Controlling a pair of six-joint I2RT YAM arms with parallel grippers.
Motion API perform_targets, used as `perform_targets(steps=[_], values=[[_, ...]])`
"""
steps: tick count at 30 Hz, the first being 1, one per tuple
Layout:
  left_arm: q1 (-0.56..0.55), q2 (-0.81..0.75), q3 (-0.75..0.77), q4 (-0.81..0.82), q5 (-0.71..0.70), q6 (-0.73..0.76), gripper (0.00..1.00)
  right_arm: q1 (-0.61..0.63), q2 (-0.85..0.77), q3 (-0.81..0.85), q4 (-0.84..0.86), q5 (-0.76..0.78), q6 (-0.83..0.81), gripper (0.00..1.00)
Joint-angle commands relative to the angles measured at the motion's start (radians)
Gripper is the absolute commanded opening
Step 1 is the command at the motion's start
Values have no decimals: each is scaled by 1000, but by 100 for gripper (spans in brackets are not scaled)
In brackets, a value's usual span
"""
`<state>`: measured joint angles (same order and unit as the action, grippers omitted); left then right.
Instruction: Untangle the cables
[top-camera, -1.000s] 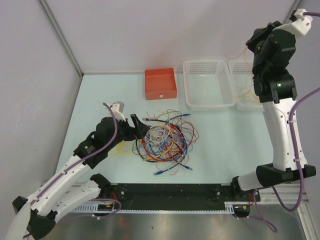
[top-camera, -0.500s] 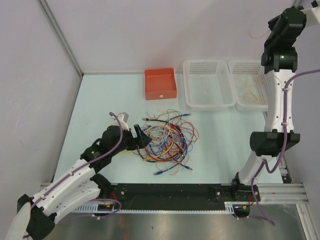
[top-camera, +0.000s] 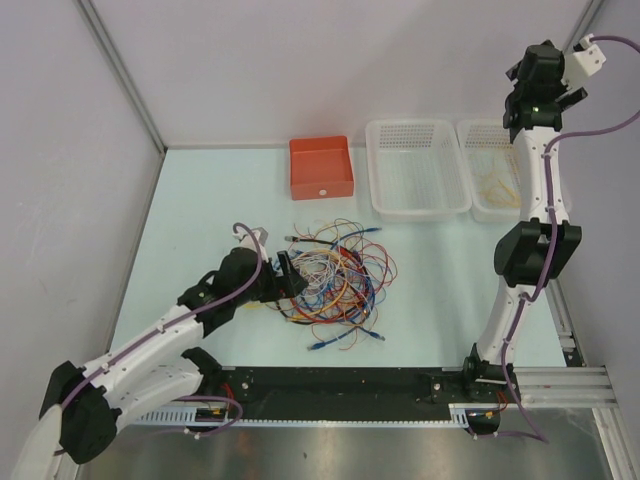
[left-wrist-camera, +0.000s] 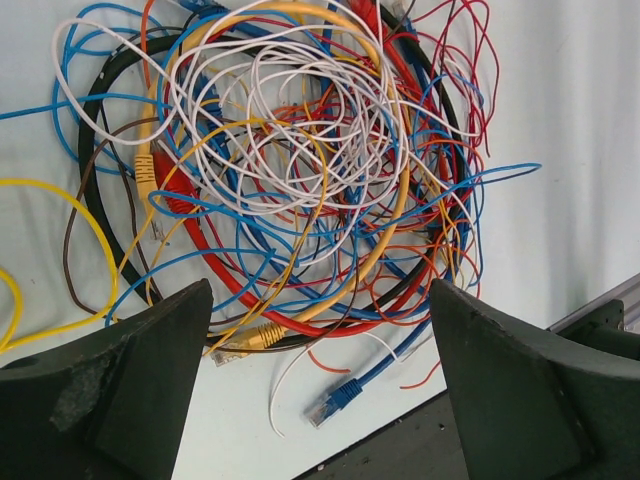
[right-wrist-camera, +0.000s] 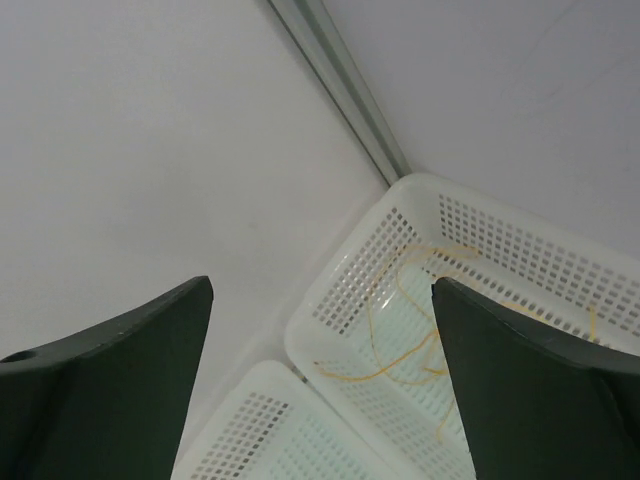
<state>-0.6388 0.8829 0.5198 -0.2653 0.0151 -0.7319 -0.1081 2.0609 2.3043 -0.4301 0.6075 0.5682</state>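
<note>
The cables (top-camera: 335, 280) lie in one tangled heap of red, blue, white, orange, yellow and black loops on the pale table. My left gripper (top-camera: 284, 279) is low at the heap's left edge. In the left wrist view the left gripper (left-wrist-camera: 320, 292) is open, straddling the tangled cables' (left-wrist-camera: 300, 170) near rim, with a blue plug (left-wrist-camera: 337, 397) and a yellow plug (left-wrist-camera: 258, 337) between the fingers. My right gripper (top-camera: 524, 90) hangs high above the far right basket (top-camera: 477, 205). It is open and empty (right-wrist-camera: 322, 286). A thin orange wire (right-wrist-camera: 400, 340) lies in that basket.
A second white mesh basket (top-camera: 418, 208) stands left of the first, and a red box (top-camera: 321, 167) left of that. A loose yellow cable (left-wrist-camera: 60, 200) curls on the table left of the heap. The black base rail (top-camera: 340, 385) runs along the near edge.
The right gripper has opened and let go of the thin orange wire, which now lies in the far right basket; its arm has moved across and down. The left gripper has come down, closer to the heap.
</note>
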Motion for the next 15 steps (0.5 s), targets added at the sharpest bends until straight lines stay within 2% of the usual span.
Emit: perform_targets(steps=[1, 5, 7, 9, 10, 11, 13, 14, 15], values=[[-1, -2, 23, 34, 22, -20, 94, -11, -38, 38, -16, 15, 83, 100], [-1, -47, 35, 5, -6, -15, 94, 11, -108, 59, -44, -93, 170, 100], [-1, -65, 54, -12, -12, -9, 94, 59, -143, 58, -65, -127, 189, 100], [-1, -88, 66, -40, -64, -6, 93, 141, -229, -26, -68, -179, 179, 100], [-1, -97, 80, -49, -70, -4, 94, 171, -266, -102, -52, -192, 171, 100], [-1, -111, 85, -69, -76, -4, 94, 206, -321, -278, 35, -239, 144, 100], [-1, -127, 97, -89, -90, -4, 93, 322, -488, -507, 163, -268, 102, 100], [-1, -143, 100, -107, -95, -3, 93, 362, -539, -608, 286, -306, 58, 100], [-1, -153, 103, -118, -101, -3, 93, 399, -615, -788, 330, -325, 44, 100]])
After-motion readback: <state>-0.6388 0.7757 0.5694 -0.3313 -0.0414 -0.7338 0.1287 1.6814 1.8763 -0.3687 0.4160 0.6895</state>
